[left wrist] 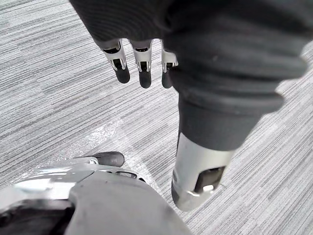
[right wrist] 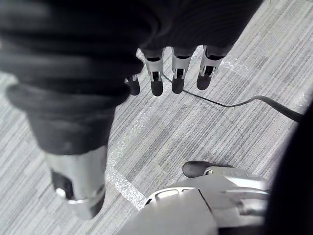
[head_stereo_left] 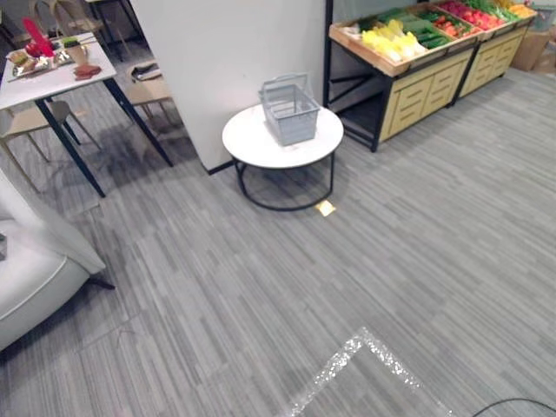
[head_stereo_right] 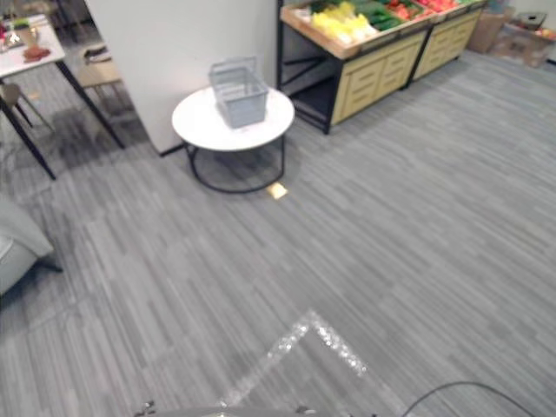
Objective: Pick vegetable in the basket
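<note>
A grey wire basket (head_stereo_left: pixel 290 109) stands on a small round white table (head_stereo_left: pixel 252 142) ahead, beside a white wall. Behind it to the right, a wooden produce stand (head_stereo_left: pixel 417 82) holds yellow (head_stereo_left: pixel 391 39), green (head_stereo_left: pixel 423 30) and red vegetables (head_stereo_left: pixel 467 15) in trays. The basket (head_stereo_right: pixel 239 94) looks empty. My left hand (left wrist: pixel 142 61) hangs over the grey floor with relaxed, straight fingers and nothing in it. In the right wrist view my right hand (right wrist: pixel 178 68) hangs the same way, holding nothing.
A white dining table (head_stereo_left: pixel 54 76) with dishes and chairs stands at the far left. A pale sofa (head_stereo_left: pixel 35 269) sits at the left edge. A small yellow tag (head_stereo_left: pixel 326 208) lies by the round table's foot. A glittery strip (head_stereo_left: pixel 347 356) marks the grey floor nearby.
</note>
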Available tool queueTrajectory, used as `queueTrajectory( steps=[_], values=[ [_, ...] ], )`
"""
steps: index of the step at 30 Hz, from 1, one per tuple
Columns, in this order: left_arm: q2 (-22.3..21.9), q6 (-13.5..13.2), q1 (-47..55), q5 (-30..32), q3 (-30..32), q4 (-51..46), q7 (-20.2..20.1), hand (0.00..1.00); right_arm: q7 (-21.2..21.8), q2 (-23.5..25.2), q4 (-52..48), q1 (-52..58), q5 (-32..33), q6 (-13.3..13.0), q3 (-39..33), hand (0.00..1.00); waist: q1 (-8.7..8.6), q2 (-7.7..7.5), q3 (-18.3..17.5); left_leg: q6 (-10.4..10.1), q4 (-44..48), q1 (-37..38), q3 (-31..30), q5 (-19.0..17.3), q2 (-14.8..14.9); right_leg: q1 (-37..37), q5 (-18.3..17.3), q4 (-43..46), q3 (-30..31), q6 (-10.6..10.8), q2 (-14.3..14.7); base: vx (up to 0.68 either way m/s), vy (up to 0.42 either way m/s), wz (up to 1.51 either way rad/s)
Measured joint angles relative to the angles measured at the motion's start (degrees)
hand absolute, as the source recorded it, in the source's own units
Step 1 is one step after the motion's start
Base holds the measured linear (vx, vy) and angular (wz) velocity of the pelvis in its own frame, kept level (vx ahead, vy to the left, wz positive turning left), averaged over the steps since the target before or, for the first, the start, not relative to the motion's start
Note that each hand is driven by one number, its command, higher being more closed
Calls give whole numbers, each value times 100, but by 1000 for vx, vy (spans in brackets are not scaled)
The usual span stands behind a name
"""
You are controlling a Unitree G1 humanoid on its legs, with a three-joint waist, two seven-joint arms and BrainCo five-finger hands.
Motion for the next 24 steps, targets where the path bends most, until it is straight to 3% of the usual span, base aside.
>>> queueTrajectory(
  steps=[4, 11, 18, 24],
  values=[
    [-15, 1, -55, 16, 116, 27, 49, 0, -3, 9, 0, -52, 0, 0, -6, 0, -6, -9, 75, -2, -7, 23, 13, -1, 10, 16, -43, 6, -78, 194, -3, 7, -9, 0],
    [-117, -9, -100, 73, 360, 24, 338, 0, -107, 14, 2, -90, 8, -12, -48, 0, -21, -2, 107, -22, -9, 95, 23, -14, 22, 88, -63, 19, -123, 223, -1, 2, -6, 1],
    [-127, -37, -93, 53, 376, 25, 345, 0, -205, 16, -5, -83, 33, -96, 35, 0, -43, -9, 133, -31, -46, 148, 171, -21, 25, 75, -60, 20, -104, 216, -1, -30, -13, -8],
    [-129, -267, -40, 62, 367, 23, 368, 0, -213, 0, -24, -4, 53, -296, 273, 0, -70, -36, 137, -25, -91, 184, 203, -19, 23, 62, -56, 8, -103, 209, -1, -16, -7, -2]
  ],
)
